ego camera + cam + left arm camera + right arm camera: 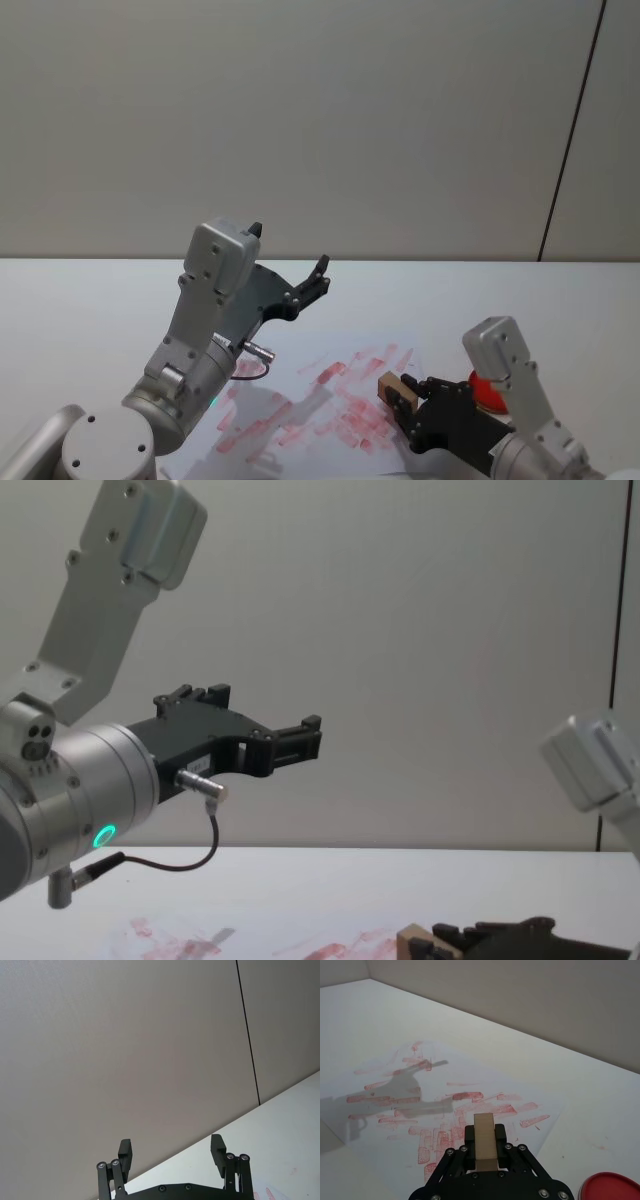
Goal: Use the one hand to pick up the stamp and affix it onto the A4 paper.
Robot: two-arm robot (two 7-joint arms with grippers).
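The stamp (389, 384), a small pale wooden block, is held in my right gripper (400, 393), the hand, whose black fingers are shut on its sides. It sits low over the right part of the A4 paper (330, 405), a white sheet covered in red stamped streaks. I cannot tell whether it touches the sheet. In the right wrist view the stamp (485, 1142) points forward from the right gripper (485, 1132) over the A4 paper (395, 1105). The chest view shows the stamp (414, 942) at its lower edge. My left gripper (290, 252) is raised above the paper's far side, open and holding nothing.
A flat round red ink pad (484, 392) lies on the white table (80, 300) just right of the paper, behind my right gripper. It shows again as the ink pad (612, 1187) in the right wrist view. A plain wall rises behind the table.
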